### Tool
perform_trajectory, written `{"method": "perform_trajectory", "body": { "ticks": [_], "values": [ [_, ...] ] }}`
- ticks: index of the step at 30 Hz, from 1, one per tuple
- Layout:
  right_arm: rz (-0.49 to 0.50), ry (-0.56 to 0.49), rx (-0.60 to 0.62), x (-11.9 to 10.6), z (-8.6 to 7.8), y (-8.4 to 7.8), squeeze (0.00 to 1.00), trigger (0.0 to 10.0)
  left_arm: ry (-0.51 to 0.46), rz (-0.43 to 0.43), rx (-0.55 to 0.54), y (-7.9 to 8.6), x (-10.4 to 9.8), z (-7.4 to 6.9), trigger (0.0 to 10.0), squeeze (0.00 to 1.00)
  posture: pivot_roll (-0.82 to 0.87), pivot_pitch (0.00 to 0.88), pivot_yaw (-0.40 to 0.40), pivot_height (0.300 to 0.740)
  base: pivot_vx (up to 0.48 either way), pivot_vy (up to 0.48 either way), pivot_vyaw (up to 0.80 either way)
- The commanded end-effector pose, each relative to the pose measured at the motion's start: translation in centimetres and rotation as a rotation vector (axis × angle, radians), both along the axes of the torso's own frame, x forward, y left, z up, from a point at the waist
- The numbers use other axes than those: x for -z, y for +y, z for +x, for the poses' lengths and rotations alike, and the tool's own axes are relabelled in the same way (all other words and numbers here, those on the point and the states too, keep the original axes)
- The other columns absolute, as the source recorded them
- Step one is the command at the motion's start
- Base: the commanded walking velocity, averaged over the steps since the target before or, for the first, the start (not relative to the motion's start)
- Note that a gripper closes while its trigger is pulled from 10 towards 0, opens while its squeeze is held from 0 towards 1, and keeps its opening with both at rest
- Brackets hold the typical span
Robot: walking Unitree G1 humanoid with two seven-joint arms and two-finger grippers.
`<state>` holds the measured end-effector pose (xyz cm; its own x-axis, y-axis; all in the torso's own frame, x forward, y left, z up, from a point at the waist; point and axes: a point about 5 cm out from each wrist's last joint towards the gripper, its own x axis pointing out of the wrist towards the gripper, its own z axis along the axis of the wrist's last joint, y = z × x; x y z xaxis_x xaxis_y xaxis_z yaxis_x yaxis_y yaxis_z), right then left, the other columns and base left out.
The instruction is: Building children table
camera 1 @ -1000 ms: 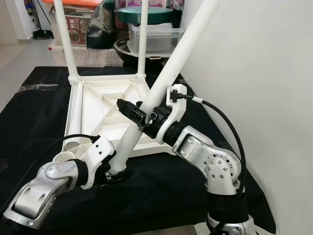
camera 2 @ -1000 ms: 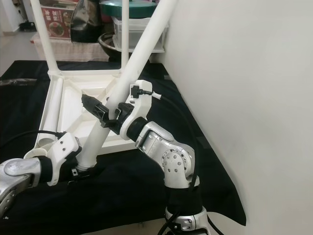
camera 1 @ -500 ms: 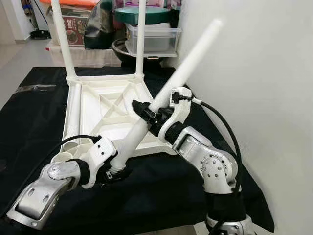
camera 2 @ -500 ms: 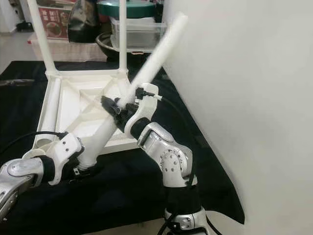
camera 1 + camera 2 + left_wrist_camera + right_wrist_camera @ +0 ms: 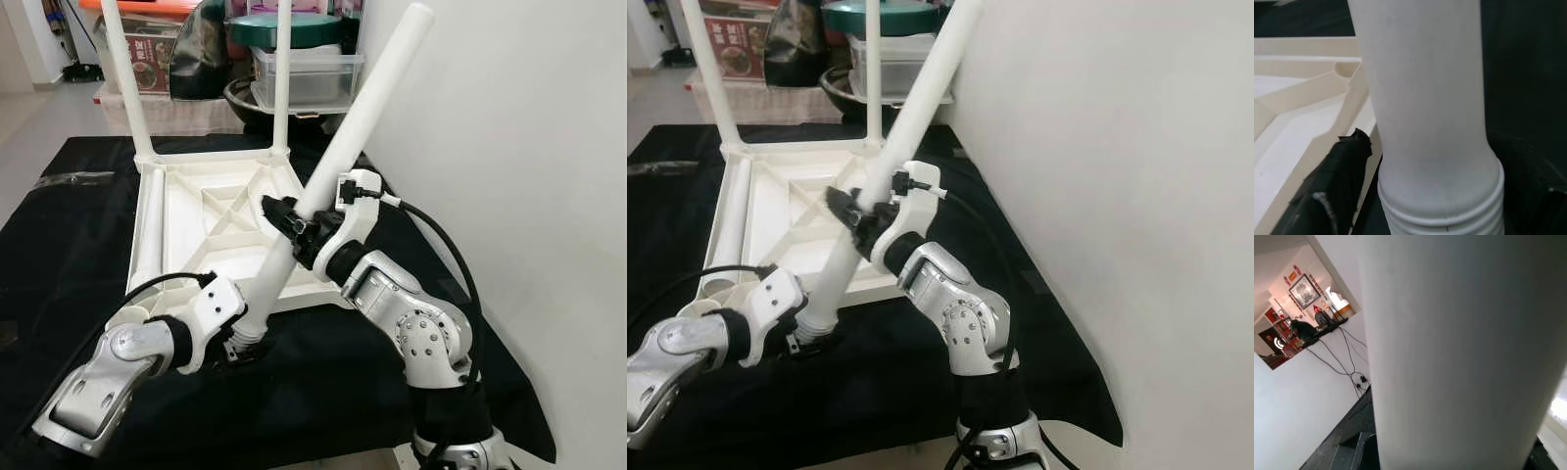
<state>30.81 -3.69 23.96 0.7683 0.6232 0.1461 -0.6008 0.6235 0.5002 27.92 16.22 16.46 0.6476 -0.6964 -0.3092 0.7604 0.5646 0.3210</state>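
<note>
The long white plastic tube leg point(image 5: 333, 166) slants over the near right corner of the upturned white plastic tabletop point(image 5: 211, 230) on the black floor cloth point(image 5: 59, 225). The right gripper point(image 5: 294, 223) clamps mid-shaft; the left gripper point(image 5: 240, 343) is open around its threaded end. It looks rigid, light and smooth; low grips likely steady it best.

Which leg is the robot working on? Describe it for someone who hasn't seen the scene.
On the black mat lies an upturned white tabletop with two upright legs at its far edge. The tilted leg, gripped by the right gripper, is the slanted one.
</note>
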Motion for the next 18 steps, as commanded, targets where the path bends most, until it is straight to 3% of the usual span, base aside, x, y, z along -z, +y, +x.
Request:
{"method": "perform_trajectory", "body": {
  "ticks": [1, 7, 9, 13, 15, 17, 18],
  "values": [
    [0.033, 0.007, 0.006, 0.1, -0.1, 0.2, 0.00, 0.0, -0.036, -0.027, -0.052, 0.5, -0.6, 0.4, 10.0, 1.00, 0.07, 0.000, -0.093, 0.740, 0.000, 0.000, 0.00],
    [0.026, -0.012, 0.035, -0.1, 0.3, -0.6, 0.00, 0.0, -0.087, -0.094, -0.135, 1.3, -1.8, 0.8, 10.0, 1.00, 0.07, 0.000, -0.093, 0.740, 0.000, 0.000, 0.00],
    [-0.025, -0.067, 0.117, -0.7, 1.7, -2.7, 0.00, 0.0, -0.105, -0.142, -0.162, 1.8, -2.6, 0.2, 10.0, 1.00, 0.07, 0.000, -0.095, 0.740, 0.000, 0.000, 0.00],
    [-0.070, -0.109, 0.178, -1.1, 2.7, -4.4, 0.00, 0.0, -0.126, -0.188, -0.188, 2.2, -3.4, -0.1, 10.0, 1.00, 0.08, 0.000, -0.096, 0.740, 0.000, 0.000, 0.00],
    [-0.138, -0.171, 0.273, -2.2, 4.0, -7.3, 0.00, 0.0, -0.163, -0.266, -0.231, 2.8, -4.4, -0.7, 10.0, 1.00, 0.09, 0.000, -0.096, 0.740, 0.000, 0.000, 0.00],
    [-0.154, -0.186, 0.303, -2.5, 4.3, -8.1, 0.00, 0.0, -0.170, -0.285, -0.238, 2.9, -4.5, -1.0, 10.0, 1.00, 0.09, 0.000, -0.096, 0.740, 0.000, 0.000, 0.00],
    [-0.180, -0.209, 0.352, -3.0, 4.7, -9.3, 0.00, 0.0, -0.156, -0.306, -0.233, 2.9, -4.2, -1.7, 10.0, 1.00, 0.10, 0.000, -0.099, 0.740, 0.000, 0.000, 0.00]
  ]
}}
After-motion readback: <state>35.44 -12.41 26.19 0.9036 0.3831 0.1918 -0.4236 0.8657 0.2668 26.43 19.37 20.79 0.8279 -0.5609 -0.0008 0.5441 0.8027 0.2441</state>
